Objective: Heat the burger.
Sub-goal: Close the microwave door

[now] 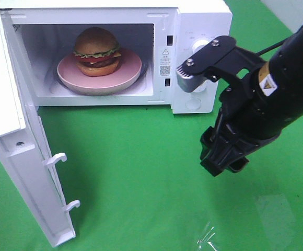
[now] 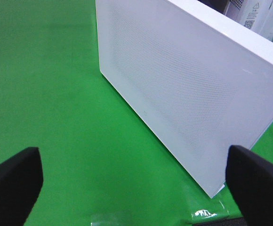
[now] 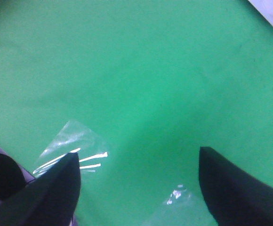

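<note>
While green cloth lies below, left fingers and right fingers (both empty) gape.

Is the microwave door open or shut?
Open. The door stands wide out to the left, and the burger on its pink plate shows inside the microwave.

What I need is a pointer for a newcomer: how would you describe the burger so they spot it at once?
Find the white microwave, its door standing open. Inside lies a pink plate, and the burger stands on it. It is the only food: golden-brown buns with green lettuce, red tomato and a dark patty.
</note>
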Controlling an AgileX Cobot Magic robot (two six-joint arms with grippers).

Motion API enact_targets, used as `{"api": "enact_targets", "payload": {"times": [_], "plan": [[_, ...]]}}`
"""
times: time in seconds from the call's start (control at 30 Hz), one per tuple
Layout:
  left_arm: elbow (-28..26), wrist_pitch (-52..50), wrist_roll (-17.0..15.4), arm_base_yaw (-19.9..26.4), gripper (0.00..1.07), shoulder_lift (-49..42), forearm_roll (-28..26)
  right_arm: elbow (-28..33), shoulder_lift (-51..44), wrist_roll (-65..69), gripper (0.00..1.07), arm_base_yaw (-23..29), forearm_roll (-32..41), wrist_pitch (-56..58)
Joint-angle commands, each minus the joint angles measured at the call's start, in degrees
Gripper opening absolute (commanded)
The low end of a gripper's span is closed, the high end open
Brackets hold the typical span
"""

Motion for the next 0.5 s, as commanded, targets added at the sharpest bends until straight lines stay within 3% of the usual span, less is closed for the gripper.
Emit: {"api": "enact_targets", "payload": {"times": [0.03,0.5], "plan": [[-0.2,-0.5,-0.1,0.1,0.98,-1.0,-0.1,0.3,-5.3,1.9,0.71,0.0,0.4,6.4],[-0.2,-0.5,-0.1,0.1,0.98,-1.0,-0.1,0.3,-20.6,2.1,0.71,0.0,1.5,15.6]]}}
